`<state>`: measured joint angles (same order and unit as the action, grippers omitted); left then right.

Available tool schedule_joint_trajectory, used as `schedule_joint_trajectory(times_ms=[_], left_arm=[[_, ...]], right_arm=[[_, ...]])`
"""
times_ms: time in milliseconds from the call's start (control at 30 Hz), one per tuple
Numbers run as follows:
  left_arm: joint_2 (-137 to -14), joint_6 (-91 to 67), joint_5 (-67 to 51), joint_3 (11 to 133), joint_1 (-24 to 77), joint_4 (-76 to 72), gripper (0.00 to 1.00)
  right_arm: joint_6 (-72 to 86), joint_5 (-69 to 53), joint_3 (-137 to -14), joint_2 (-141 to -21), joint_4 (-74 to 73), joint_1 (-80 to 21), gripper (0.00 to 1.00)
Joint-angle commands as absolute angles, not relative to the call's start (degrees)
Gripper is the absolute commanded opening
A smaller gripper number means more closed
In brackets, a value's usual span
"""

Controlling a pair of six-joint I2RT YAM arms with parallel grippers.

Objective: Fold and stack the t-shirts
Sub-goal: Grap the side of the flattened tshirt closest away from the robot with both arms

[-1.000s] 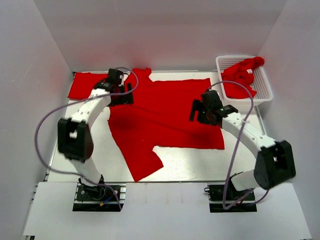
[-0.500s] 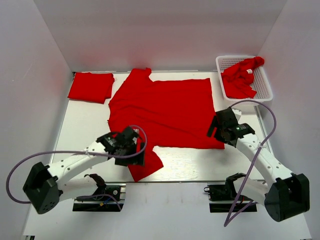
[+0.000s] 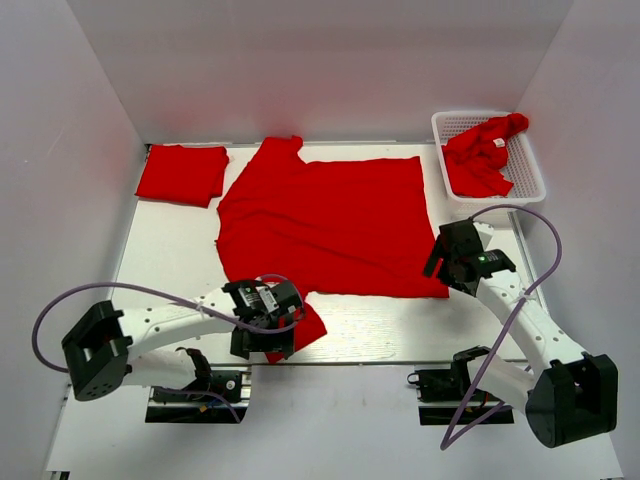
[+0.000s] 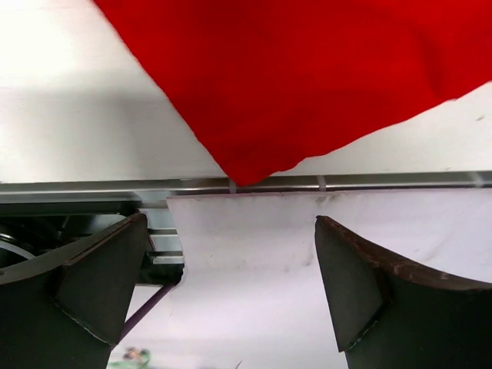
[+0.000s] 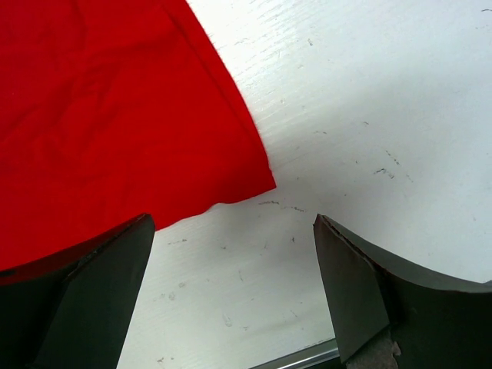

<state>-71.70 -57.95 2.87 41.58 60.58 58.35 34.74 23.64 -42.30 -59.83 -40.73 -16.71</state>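
A red spread t-shirt (image 3: 330,215) lies flat across the middle of the white bench (image 3: 160,250), collar end toward the far left and one sleeve (image 3: 300,330) reaching down to the near edge. At the far left corner sits a folded t-shirt (image 3: 182,173), apart from the spread one. At the far right, a bundled t-shirt (image 3: 480,155) is heaped in the white lattice basket (image 3: 530,185), part of it draped over the far rim. It may be more than one shirt, but the heap is too crumpled to tell.

The left claw (image 3: 266,344) hangs over that near sleeve. In its wrist view the two fingers (image 4: 84,284) stand wide apart with nothing between them, and the sleeve's tip (image 4: 246,165) ends at the metal rail (image 4: 384,181) along the bench edge.

The right claw (image 3: 443,262) hovers at the near right corner of the spread t-shirt. Its fingers (image 5: 369,284) also stand wide apart and hold nothing. The corner of the hem (image 5: 257,181) lies flat on the scuffed white surface, just ahead of them.
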Motion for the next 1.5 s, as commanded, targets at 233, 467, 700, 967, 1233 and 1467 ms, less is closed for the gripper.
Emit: schedule_joint_trajectory(times_ms=[233, 467, 700, 967, 1233, 1467], left_arm=[[-71.26, -63.37, 7.82, 39.46, 61.35, 51.34, 1.00], [-77.16, -61.88, 9.32, 39.64, 61.35, 49.13, 0.97], [-75.76, -61.88, 9.84, 35.08, 61.35, 44.30, 0.73], [-79.54, -59.16, 10.37, 37.26, 61.35, 45.34, 0.00], [-77.18, -58.62, 9.23, 37.79, 61.35, 47.64, 0.00], [-74.09, -57.39, 7.47, 36.65, 61.35, 48.33, 0.00]], right_arm=[[31.90, 23.03, -42.36, -59.77, -40.43, -14.86, 0.90], [31.99, 22.76, -42.27, -59.85, -40.60, -14.06, 0.90], [31.55, 22.50, -41.57, -59.59, -40.61, -13.01, 0.90], [31.90, 22.85, -40.78, -59.50, -41.39, -11.95, 0.90], [33.84, 22.68, -38.15, -59.94, -40.87, -9.23, 0.90], [32.87, 14.34, -36.13, -62.14, -35.25, -8.70, 0.90]])
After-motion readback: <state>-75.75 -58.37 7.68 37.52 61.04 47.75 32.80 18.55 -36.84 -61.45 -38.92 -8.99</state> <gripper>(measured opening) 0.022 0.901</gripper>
